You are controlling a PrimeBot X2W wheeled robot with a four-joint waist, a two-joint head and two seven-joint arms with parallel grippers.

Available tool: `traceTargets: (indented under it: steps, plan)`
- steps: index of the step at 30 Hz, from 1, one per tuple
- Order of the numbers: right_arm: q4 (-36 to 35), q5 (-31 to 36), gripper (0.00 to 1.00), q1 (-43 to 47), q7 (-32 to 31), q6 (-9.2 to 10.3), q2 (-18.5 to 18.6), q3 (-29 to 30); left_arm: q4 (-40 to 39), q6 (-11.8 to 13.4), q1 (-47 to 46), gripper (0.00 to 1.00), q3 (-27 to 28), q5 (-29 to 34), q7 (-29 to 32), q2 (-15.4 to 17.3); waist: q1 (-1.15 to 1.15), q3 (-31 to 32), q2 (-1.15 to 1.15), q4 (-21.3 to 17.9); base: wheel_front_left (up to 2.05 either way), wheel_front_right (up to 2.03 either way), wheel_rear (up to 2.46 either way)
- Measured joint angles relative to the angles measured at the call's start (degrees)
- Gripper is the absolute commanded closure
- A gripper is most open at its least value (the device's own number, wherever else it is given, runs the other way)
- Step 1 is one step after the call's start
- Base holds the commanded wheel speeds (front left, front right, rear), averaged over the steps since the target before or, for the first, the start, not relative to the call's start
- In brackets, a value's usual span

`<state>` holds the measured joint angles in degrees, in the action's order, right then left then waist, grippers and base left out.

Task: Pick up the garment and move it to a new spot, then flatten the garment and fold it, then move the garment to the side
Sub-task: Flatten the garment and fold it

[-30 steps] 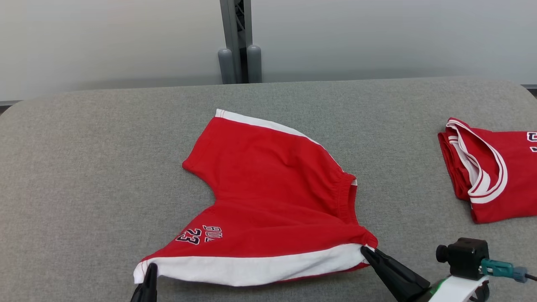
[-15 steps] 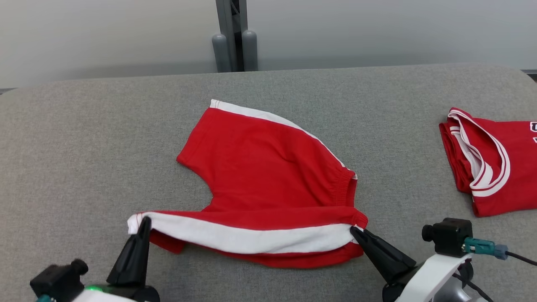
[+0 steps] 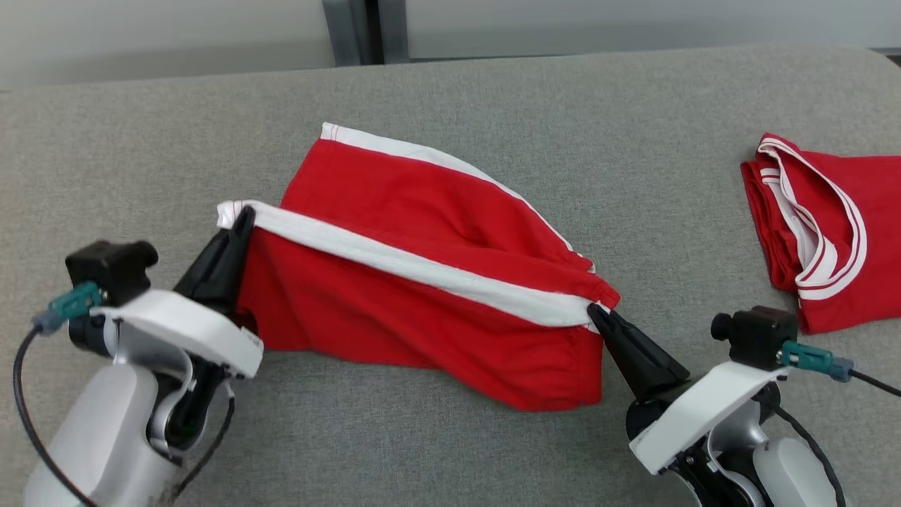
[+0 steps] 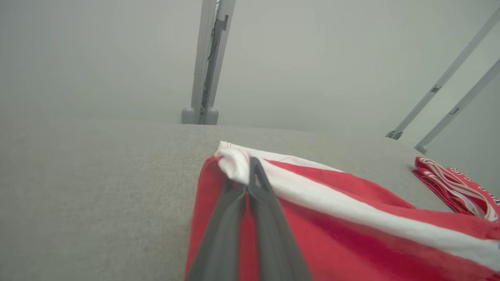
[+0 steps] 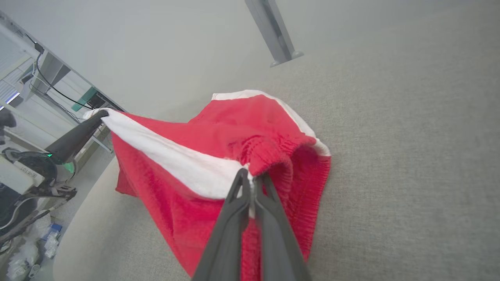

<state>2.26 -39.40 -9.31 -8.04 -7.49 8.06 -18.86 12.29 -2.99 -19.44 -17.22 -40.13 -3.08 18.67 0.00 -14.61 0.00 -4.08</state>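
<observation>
The only writing to be found is a few dark characters along the edge of the folded red jersey [image 3: 830, 232], seen in the left wrist view and too small to read. The jersey lies at the right side of the grey padded table [image 3: 493, 91], well apart from the red shorts [image 3: 422, 310], which sit near the middle of the table in front of the grey post [image 3: 345, 32]. The left gripper [image 3: 243, 215] is clamped on the leg-hem end of the shorts' white side stripe [image 3: 422, 264], its two dark fingers pressed together with the white cloth bunched at their tips. The right gripper [image 3: 595, 310] is likewise closed, pinching the other end of that stripe where it meets the gathered waistband [image 5: 273, 150]. The stripe runs between the two sets of tips, raised off the surface. From it the near red panel hangs down to the table, while the far panel lies flat behind it, with its own white edge toward the post.
</observation>
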Motion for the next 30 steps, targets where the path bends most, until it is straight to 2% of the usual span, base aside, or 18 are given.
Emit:
traceTargets:
  steps: [6, 12, 22, 30]
  plan:
    - [3.02, 0.87, 1.00, -4.84, 0.82, 0.00, -3.15, 0.82, 12.25, -2.47, -14.26, 1.00, -3.60, 2.48, 3.07, -0.12, 0.00, -4.79, 0.00, -1.62, 0.00, 0.00, 0.00]
    - [7.09, 0.70, 1.00, -9.37, 2.59, 0.00, -4.63, 2.24, 21.20, -3.50, -23.94, 1.00, -5.88, 3.85, 3.26, -1.42, 0.00, -8.61, 0.00, -3.13, 0.00, 0.00, 0.00]
    - [14.66, -2.67, 1.00, -16.09, 6.23, 0.00, -5.24, -1.47, 33.79, -4.09, -32.26, 1.00, -8.06, 4.00, 1.87, -2.67, 0.00, -11.50, 0.00, -4.93, 0.00, 0.00, 0.00]
    - [19.48, -4.17, 1.00, -20.03, 8.49, 0.00, -5.19, -4.32, 39.52, -4.27, -36.46, 1.00, -10.12, 4.08, 1.49, -3.53, 0.00, -11.66, 0.00, -5.39, 0.00, 0.00, 0.00]
